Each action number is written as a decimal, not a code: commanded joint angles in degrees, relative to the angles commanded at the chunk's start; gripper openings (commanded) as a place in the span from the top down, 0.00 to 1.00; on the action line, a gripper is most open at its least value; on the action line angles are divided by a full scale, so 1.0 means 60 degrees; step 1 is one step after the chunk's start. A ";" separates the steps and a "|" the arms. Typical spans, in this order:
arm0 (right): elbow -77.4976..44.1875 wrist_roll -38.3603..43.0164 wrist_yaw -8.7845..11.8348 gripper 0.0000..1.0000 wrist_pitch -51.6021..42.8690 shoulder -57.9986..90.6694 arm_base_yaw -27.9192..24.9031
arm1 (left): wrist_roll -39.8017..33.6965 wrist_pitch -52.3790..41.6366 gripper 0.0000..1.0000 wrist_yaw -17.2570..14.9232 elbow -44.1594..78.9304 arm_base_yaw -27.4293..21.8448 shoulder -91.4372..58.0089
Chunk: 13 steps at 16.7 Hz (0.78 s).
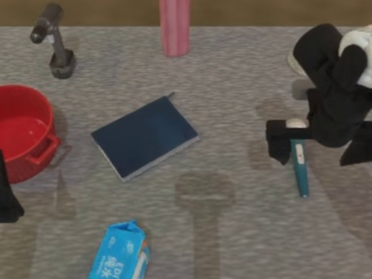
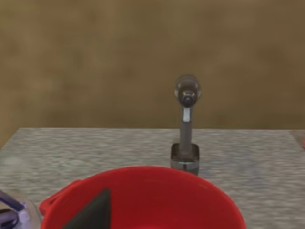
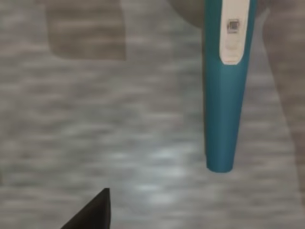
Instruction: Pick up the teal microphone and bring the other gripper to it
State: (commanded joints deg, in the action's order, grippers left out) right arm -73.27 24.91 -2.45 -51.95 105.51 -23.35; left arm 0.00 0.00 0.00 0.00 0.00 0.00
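Jaws of right gripper (image 1: 289,141) over teal microphone (image 1: 299,165), right of frame; closure cannot be told. Lift unconfirmed. Left gripper (image 1: 7,200) parked far left; approach outstanding.

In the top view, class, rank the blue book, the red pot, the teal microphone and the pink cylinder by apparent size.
1. blue book
2. red pot, partly cut off by the frame edge, so unsure against the book
3. pink cylinder, also cut off
4. teal microphone

Grey table (image 1: 232,87): red pot (image 1: 23,131), blue book (image 1: 145,136), pink cylinder (image 1: 174,29), teal microphone (image 1: 300,165)
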 joint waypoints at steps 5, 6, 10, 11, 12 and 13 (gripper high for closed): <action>-0.0145 0.0048 -0.0001 0.00 -0.0092 0.0193 -0.0046 | 0.0000 0.0000 0.00 0.0000 0.0000 0.0000 0.0000; -0.0116 0.0038 0.0004 0.00 -0.0072 0.0167 0.0002 | 0.0000 0.0000 0.00 0.0000 0.0000 0.0000 0.0000; 0.0169 0.0008 0.0000 0.00 0.0609 0.0609 -0.0001 | 0.0000 0.0000 0.00 0.0000 0.0000 0.0000 0.0000; 0.0310 0.0003 -0.0001 0.00 0.0997 0.0835 0.0004 | 0.0000 0.0000 0.00 0.0000 0.0000 0.0000 0.0000; 0.0468 0.0000 -0.0002 0.00 0.1437 0.1086 0.0013 | 0.0000 0.0000 0.00 0.0000 0.0000 0.0000 0.0000; 0.0637 -0.0005 -0.0002 0.00 0.1892 0.1346 0.0023 | 0.0000 0.0000 0.00 0.0000 0.0000 0.0000 0.0000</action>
State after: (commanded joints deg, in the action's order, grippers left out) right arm -69.44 24.88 -2.47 -40.59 113.59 -23.21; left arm 0.00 0.00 0.00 0.00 0.00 0.00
